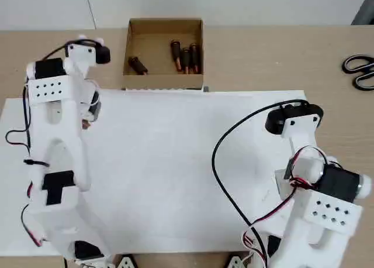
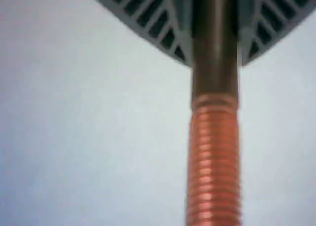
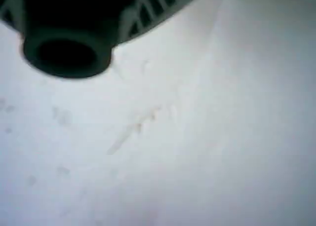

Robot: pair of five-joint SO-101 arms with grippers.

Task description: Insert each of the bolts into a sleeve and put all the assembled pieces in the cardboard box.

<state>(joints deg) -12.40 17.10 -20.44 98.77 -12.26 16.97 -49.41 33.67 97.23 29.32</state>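
Note:
My left gripper (image 2: 215, 23) is shut on a bare copper bolt, its threaded end (image 2: 214, 162) sticking out, held over the white sheet. From above, this gripper (image 1: 89, 117) hangs at the sheet's left side, below and left of the cardboard box (image 1: 165, 79). Several assembled pieces lie in the box, one at its left (image 1: 138, 65) and three at its right (image 1: 186, 57). My right gripper (image 1: 290, 180) sits low over the sheet's right side. A dark hollow round part (image 3: 66, 53) shows close under its wrist camera.
A white paper sheet (image 1: 175, 168) covers most of the wooden table. Black-handled scissors (image 1: 359, 69) lie at the far right edge. A black cable (image 1: 219, 162) loops from the right arm across the sheet.

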